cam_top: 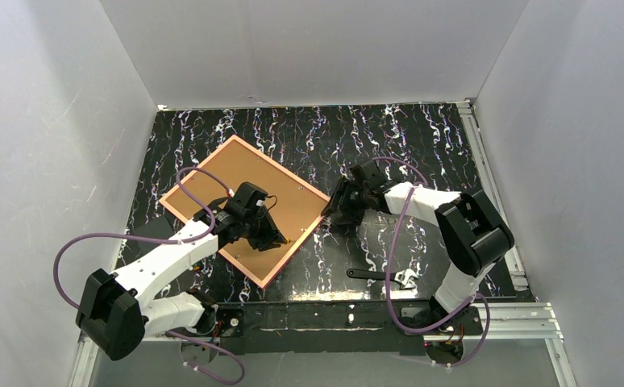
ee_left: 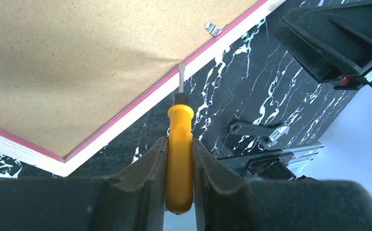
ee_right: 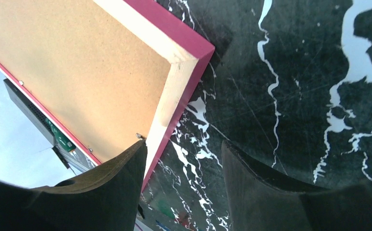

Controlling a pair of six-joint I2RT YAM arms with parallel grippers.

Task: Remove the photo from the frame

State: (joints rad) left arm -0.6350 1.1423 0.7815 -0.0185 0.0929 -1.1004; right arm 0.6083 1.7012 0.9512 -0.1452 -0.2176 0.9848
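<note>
Black marbled table [cam_top: 422,145], white walls [cam_top: 317,48]. Nearest, my left gripper [ee_left: 179,143] was clenched on a yellow screwdriver [ee_left: 179,120], blade at the seam where the backing board [ee_left: 78,57] met the frame [ee_left: 141,105], which lay face down. No photo seen; presumably beneath. Beyond, my right gripper [ee_right: 183,144] hung released beside the frame's corner. Best: lever the clip [ee_left: 213,29] gently, blade shallow, right jaws steadying.
</note>
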